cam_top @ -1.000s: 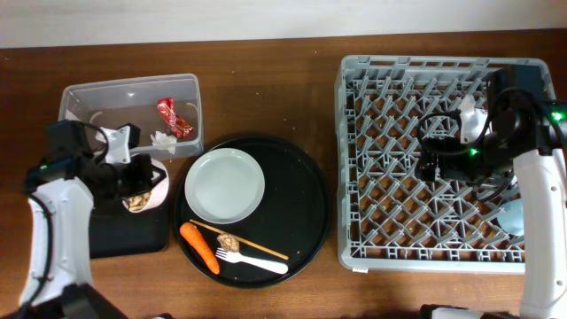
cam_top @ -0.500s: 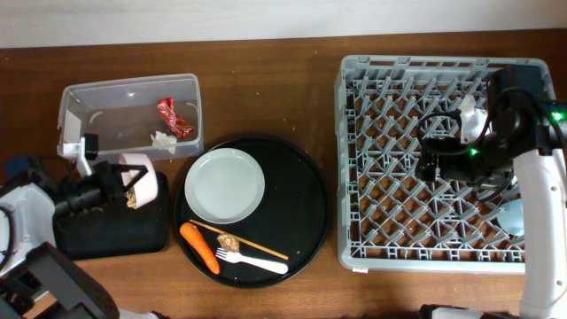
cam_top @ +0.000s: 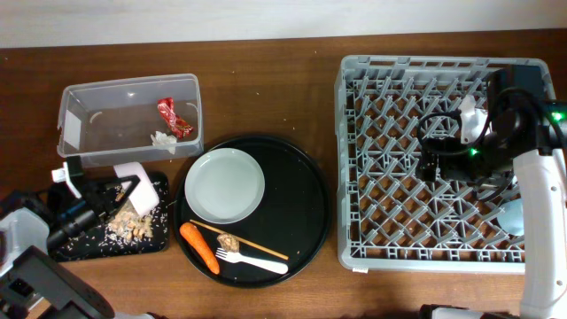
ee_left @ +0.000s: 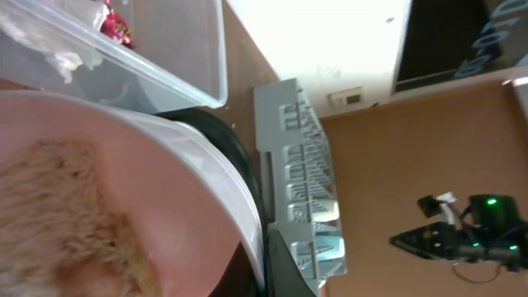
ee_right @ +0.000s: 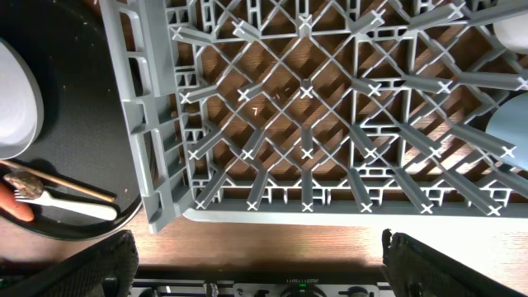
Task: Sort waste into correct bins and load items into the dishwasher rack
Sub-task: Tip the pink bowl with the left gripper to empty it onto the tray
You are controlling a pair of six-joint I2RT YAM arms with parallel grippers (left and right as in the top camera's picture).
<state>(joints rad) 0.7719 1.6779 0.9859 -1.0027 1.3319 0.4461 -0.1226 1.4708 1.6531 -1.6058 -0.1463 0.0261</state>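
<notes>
My left gripper (cam_top: 113, 191) is shut on the rim of the white bowl (cam_top: 133, 171) and holds it tipped over the shallow black tray (cam_top: 89, 249). Beige crumbs (cam_top: 133, 223) lie scattered on that tray. In the left wrist view the bowl (ee_left: 165, 190) fills the lower left of the frame, with some crumbs (ee_left: 58, 206) still inside. The clear tub (cam_top: 133, 87) holds the red wrapper (cam_top: 174, 117) and the white tissue (cam_top: 163, 139). My right gripper (ee_right: 260, 247) is open and empty above the grey dishwasher rack (cam_top: 354, 159). A blue cup (cam_top: 512, 215) stands in the rack.
The large round black tray (cam_top: 301, 204) carries the white plate (cam_top: 224, 184), carrot (cam_top: 199, 246), brown scrap (cam_top: 230, 241), white fork (cam_top: 257, 261) and chopsticks (cam_top: 252, 243). The rack's front edge (ee_right: 330, 213) lies close to the table edge.
My left arm has swung down and to the left and tipped the bowl. Crumbs that were in the bowl now lie spread on the shallow black tray. The right arm has not moved.
</notes>
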